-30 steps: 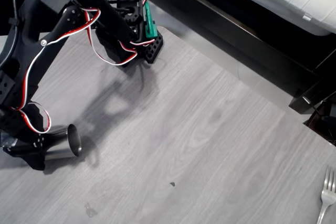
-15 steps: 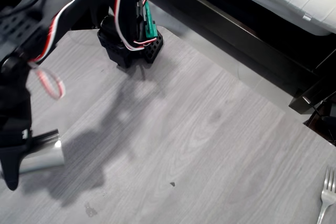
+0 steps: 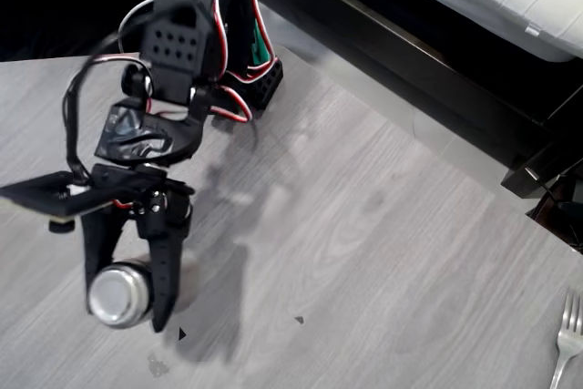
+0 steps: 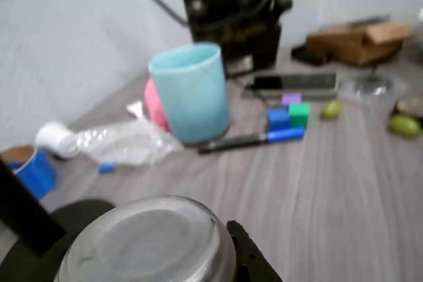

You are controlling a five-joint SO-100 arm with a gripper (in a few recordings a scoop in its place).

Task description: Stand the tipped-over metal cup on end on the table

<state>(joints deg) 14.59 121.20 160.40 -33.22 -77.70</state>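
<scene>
The metal cup [image 3: 118, 295] sits between the black fingers [image 3: 165, 271] of my gripper [image 3: 124, 302], which is shut on it. In the overhead view the cup's flat round base faces straight up at the camera, so it stands on end with the mouth downward, over the grey table [image 3: 364, 252] at the lower left. Its shadow falls to the right, and I cannot tell whether the cup touches the tabletop. In the wrist view the shiny cup base [image 4: 149, 246] fills the bottom edge, inside the gripper [image 4: 142, 252].
A silver fork [image 3: 567, 334] lies at the table's right edge. The arm's base [image 3: 248, 70] stands at the back, with black furniture frame [image 3: 410, 70] behind. The wrist view shows a teal cup [image 4: 190, 94], plastic bottle [image 4: 112, 142], marker [image 4: 254, 139], blue tape roll [image 4: 30, 170] and small blocks [image 4: 288, 115].
The cup lay on its side at the table's left edge in the gripper. The arm has swung right and turned it, so its base now faces up.
</scene>
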